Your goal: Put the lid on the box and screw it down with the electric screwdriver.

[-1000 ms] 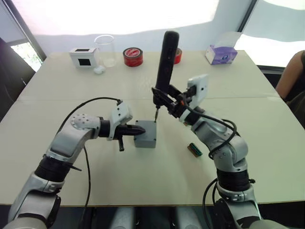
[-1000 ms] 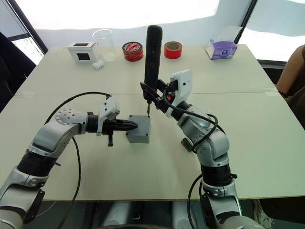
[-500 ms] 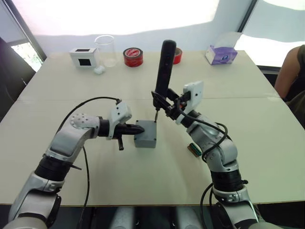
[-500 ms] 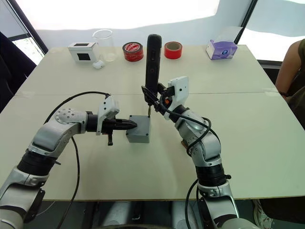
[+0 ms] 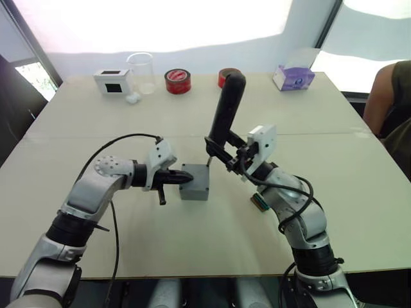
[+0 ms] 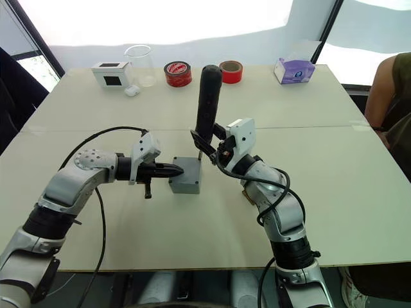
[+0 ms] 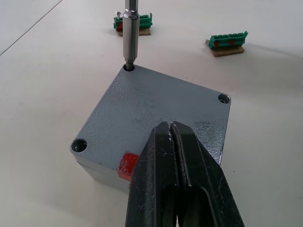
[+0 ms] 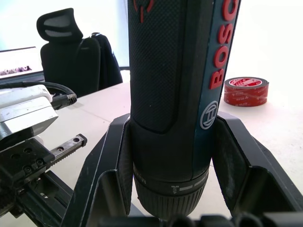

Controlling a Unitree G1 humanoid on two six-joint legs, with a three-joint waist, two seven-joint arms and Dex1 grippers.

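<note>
The grey box (image 5: 194, 183) stands mid-table with the lid (image 7: 156, 106) lying flat on top, its corner holes showing. The black electric screwdriver (image 5: 227, 110) stands nearly upright over it, top leaning slightly away to the right. Its metal bit (image 7: 129, 35) sits in the lid's far corner hole. My right gripper (image 5: 220, 146) is shut around the screwdriver's lower body, one finger (image 8: 111, 165) on each side of it. My left gripper (image 5: 184, 179) is shut, fingers (image 7: 156, 156) pressed together, its tip resting on the lid near its middle.
Two green terminal blocks (image 7: 228, 41) lie right of the box, one (image 5: 260, 201) beside my right arm. Along the far edge stand a white box with a black window (image 5: 112, 81), a glass beaker (image 5: 140, 69), two red tape rolls (image 5: 178, 80) and a tissue box (image 5: 293, 76). A person (image 5: 387, 102) sits at the right.
The screwdriver's top has come lower and leans more to the right, with the right arm lower too; the bit stays at the same corner. The left gripper and box have not moved.
</note>
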